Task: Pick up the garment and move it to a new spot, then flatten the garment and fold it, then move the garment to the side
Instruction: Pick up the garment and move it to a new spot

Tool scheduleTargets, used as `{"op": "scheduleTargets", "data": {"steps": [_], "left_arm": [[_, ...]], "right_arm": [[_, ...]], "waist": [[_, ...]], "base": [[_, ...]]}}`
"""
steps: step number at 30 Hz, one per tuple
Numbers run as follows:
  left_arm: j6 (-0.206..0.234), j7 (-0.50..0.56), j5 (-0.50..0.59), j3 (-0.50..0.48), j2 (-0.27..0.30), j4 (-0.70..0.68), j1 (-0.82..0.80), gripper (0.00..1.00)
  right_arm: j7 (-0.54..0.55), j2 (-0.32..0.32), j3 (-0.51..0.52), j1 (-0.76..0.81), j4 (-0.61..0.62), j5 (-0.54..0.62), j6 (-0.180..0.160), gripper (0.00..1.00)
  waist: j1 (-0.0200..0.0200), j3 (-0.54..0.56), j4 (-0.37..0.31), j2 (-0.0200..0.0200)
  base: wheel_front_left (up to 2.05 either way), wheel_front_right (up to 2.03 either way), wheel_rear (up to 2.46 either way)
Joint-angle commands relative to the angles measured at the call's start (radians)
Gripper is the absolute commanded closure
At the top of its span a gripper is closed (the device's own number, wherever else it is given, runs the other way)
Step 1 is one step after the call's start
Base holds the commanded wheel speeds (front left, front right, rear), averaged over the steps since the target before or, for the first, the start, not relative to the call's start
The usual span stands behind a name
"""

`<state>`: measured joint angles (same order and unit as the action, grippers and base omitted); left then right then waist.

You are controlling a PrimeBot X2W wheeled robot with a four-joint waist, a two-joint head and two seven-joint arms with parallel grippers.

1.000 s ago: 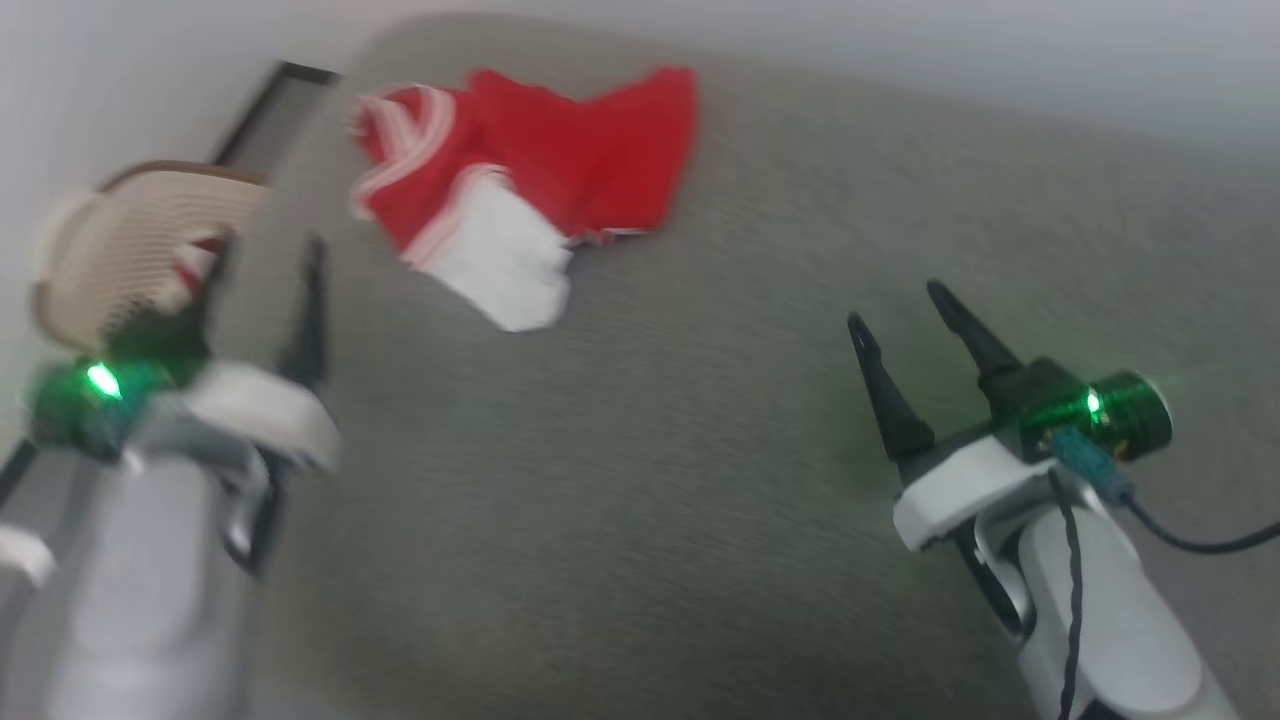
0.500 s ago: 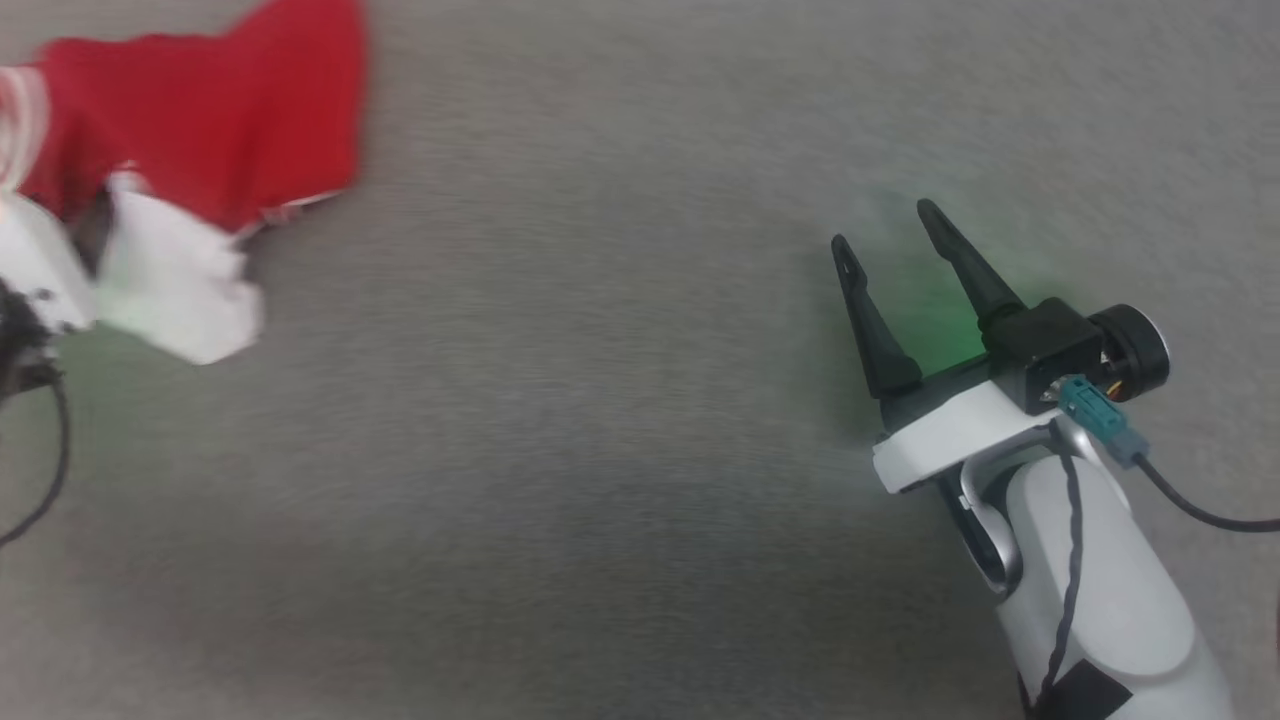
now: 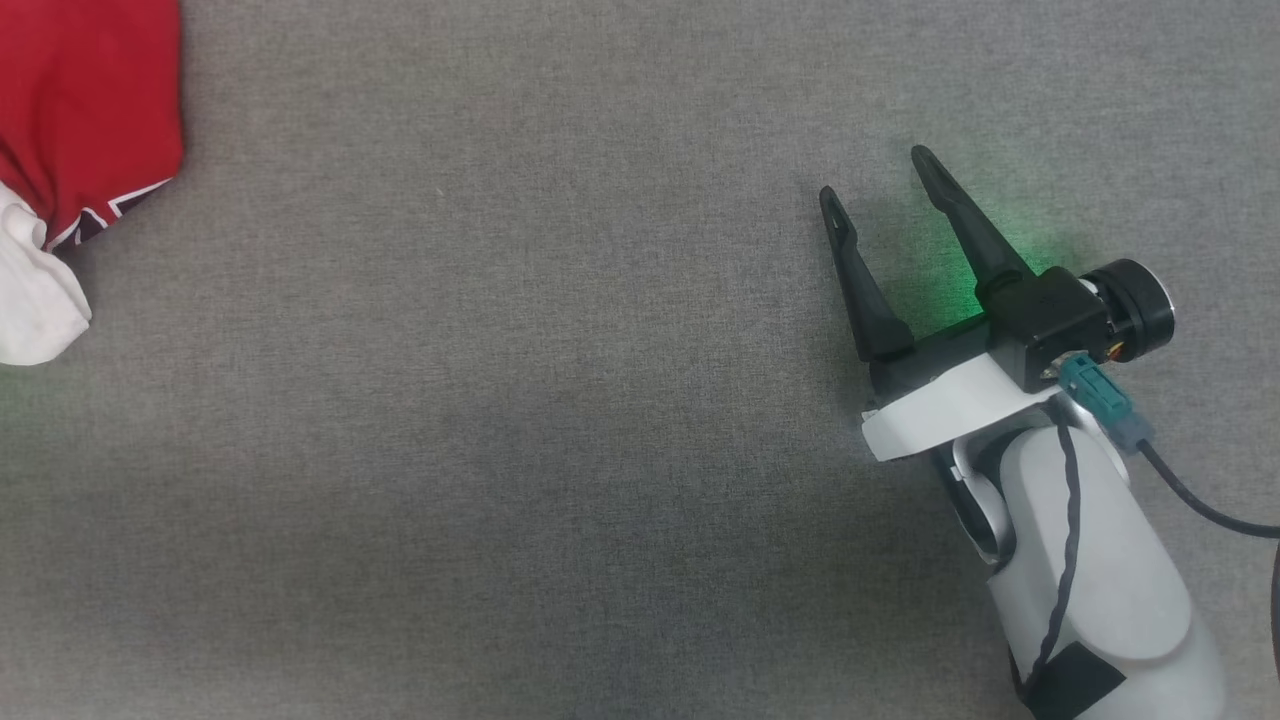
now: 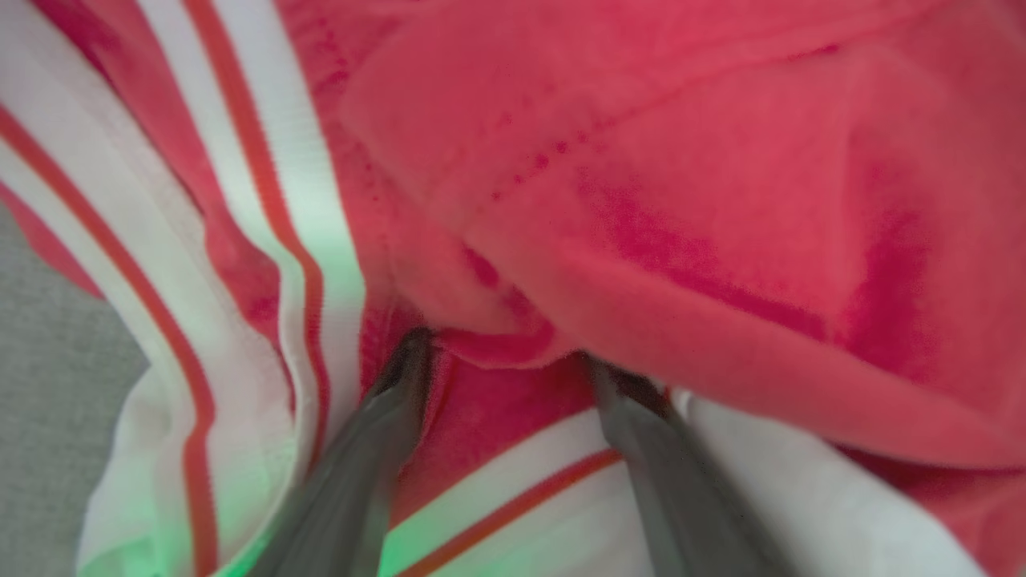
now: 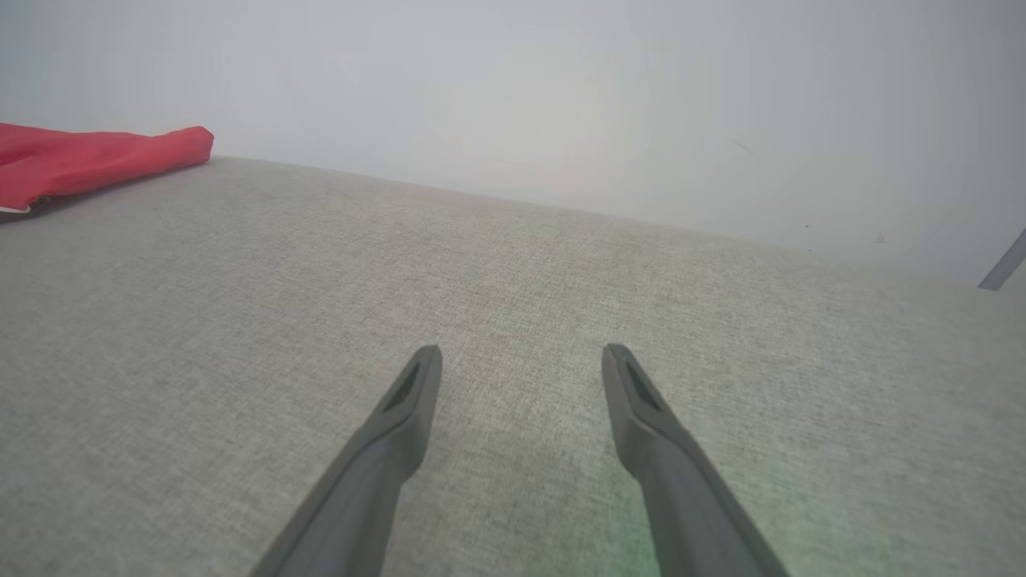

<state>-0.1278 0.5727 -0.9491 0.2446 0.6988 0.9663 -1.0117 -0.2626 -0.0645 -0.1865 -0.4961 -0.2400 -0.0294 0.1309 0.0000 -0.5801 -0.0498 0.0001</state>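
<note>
Item 1. Garment [image 3: 90, 110]: red jersey cloth, crumpled, lying at the far left edge of the head view and cut off by the frame. A white sleeve portion hangs at its lower left, and a short run of dark-and-white lettering shows along the lower hem. In the right wrist view the garment [image 5: 96, 160] lies as a low red fold at the far left of the surface, close to the wall.

Item 2. Left gripper [image 4: 505, 353]: seen from its own wrist camera, pressed close into the garment [image 4: 681, 160]. The two dark fingers [image 4: 361, 481] stand spread wide, and both tips are tucked under a red fold beside the white-and-red striped trim. Cloth lies between the fingers, but the view is too close and soft to tell whether any of it is pinched. A green glow tints the white stripes at lower left.

Item 3. Surface [image 3: 500, 400]: grey woven fabric (bare across the whole middle of the head view), and both garment and grippers are over it.

Item 4. Right gripper [image 3: 876, 175]: at the right of the head view, well apart from the garment. Its fingers are spread apart, point up and slightly left, and hold nothing. Green light falls on the cloth beside them. Its own wrist view shows the same gripper [image 5: 521, 353] over bare surface.

Item 5. Cable [image 3: 1200, 510]: dark, running from a teal connector [image 3: 1095, 400] off the right edge.

Item 6. Wall [image 5: 513, 80]: pale, plain, behind the surface.
</note>
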Motion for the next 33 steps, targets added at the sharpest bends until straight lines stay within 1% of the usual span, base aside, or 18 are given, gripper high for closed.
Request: {"op": "scheduleTargets", "data": {"steps": [1,2,3,7,13,16,19,22,25,29,33], "left_arm": [[-0.004,0.013,-0.013,0.066,-0.121,0.031,0.071,0.67],[-0.004,-0.008,-0.016,0.07,-0.116,0.029,0.073,1.0],[-0.004,-0.008,-0.016,0.07,-0.116,0.029,0.073,1.0],[-0.004,-0.13,-0.004,0.091,-0.07,0.013,0.067,1.0],[-0.003,-0.372,0.07,0.166,0.012,-0.03,0.025,1.0],[-0.003,-0.474,0.08,0.207,0.017,-0.062,0.004,1.0],[-0.003,-0.55,0.094,0.262,0.024,-0.118,-0.027,1.0],[-0.003,-0.588,0.096,0.339,0.022,-0.2,-0.051,1.0],[-0.003,-0.598,0.073,0.419,0.02,-0.31,-0.087,1.0],[-0.003,-0.579,0.029,0.535,0.018,-0.483,-0.132,1.0],[-0.003,-0.543,-0.023,0.651,0.013,-0.653,-0.197,1.0]], "right_arm": [[-0.003,0.001,-0.001,0.0,0.002,0.005,0.0,0.0],[-0.003,0.002,-0.003,0.002,0.003,0.008,0.0,0.0],[-0.003,0.002,-0.003,0.002,0.003,0.008,0.0,0.0],[-0.003,0.002,-0.01,0.004,-0.002,0.004,0.0,0.0],[-0.003,0.004,0.006,0.028,-0.012,-0.013,0.0,0.0],[-0.003,0.006,0.015,0.043,-0.016,-0.022,0.0,0.0],[-0.003,0.007,0.036,0.066,-0.014,-0.032,0.0,0.0],[-0.003,0.009,0.061,0.089,-0.006,-0.045,0.0,0.0],[-0.003,0.011,0.086,0.111,0.0,-0.056,0.0,0.0],[-0.003,0.015,0.113,0.133,0.018,-0.075,0.0,0.0],[-0.003,0.015,0.121,0.14,0.036,-0.118,0.0,0.0]], "waist": [[0.0,0.006,0.002,-0.0001],[0.0,0.012,0.005,-0.0001],[0.0,0.012,0.005,-0.0001],[0.0,0.049,0.014,-0.0001],[0.0,0.14,0.028,-0.0001],[0.0,0.182,0.025,-0.0001],[0.0,0.216,0.017,-0.0001],[0.0,0.239,0.002,-0.0001],[0.0,0.251,-0.022,-0.0001],[0.0,0.255,-0.071,-0.0001],[0.0,0.235,-0.14,-0.0001]], "base": [[0.0,0.0,0.0],[0.0,0.0,0.0],[0.0,0.0,0.0],[0.0,0.0,0.0],[0.0,0.0,0.0],[0.0,0.0,0.0],[0.0,0.0,0.0],[0.0,0.0,0.0],[0.0,0.0,0.0],[0.0,0.0,0.0],[0.0,0.0,0.0]]}}
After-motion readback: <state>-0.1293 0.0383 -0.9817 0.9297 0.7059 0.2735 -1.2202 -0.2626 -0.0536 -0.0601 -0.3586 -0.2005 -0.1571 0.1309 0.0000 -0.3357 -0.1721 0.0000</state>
